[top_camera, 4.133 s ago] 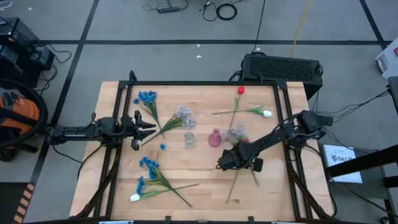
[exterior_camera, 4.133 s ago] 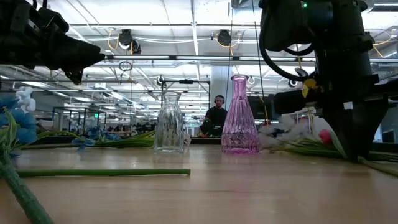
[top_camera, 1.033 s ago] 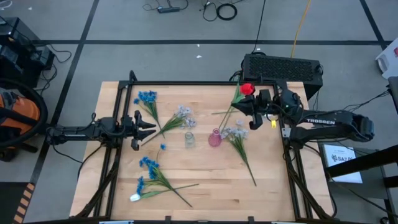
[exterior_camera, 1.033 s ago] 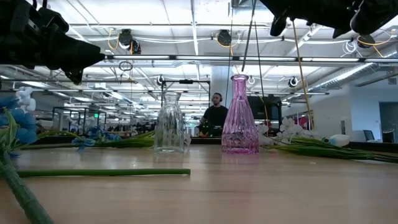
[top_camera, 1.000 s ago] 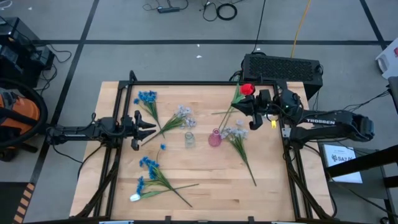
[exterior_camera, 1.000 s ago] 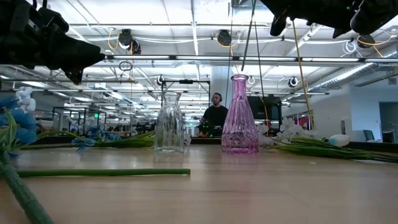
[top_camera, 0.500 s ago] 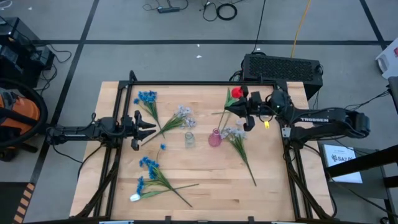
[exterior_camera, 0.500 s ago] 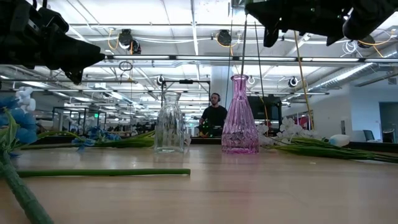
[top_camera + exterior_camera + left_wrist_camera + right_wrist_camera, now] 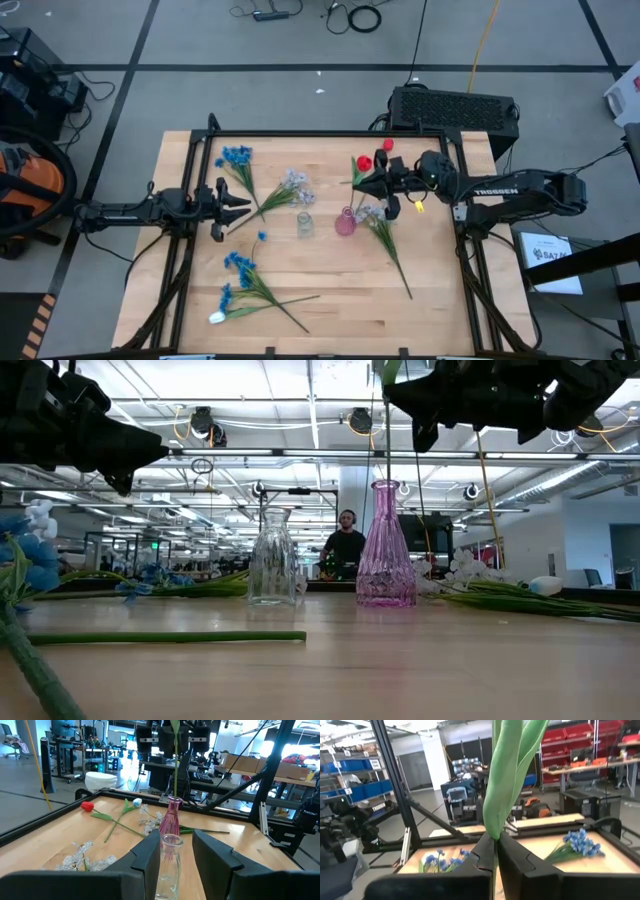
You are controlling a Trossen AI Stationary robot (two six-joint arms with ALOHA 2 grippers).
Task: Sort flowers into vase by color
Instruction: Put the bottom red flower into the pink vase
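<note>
On the right arm (image 9: 520,190) (hand (image 9: 372,183) gripping a red tulip (image 9: 363,163)), "TROSSEN" reads.

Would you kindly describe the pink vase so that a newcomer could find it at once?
Look at the middle of the wooden table, where two small vases stand side by side. The pink vase is the one nearer the right arm, beside the clear glass vase; its tinted, slender-necked body sets it apart.

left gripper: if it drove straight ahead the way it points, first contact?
Likely the held tulip's stem, past and above the clear vase, framed between the open left gripper's fingers in its wrist view, with the pink vase behind it. Depth is unclear; the lavender-white spray lies just beside that line.
</note>
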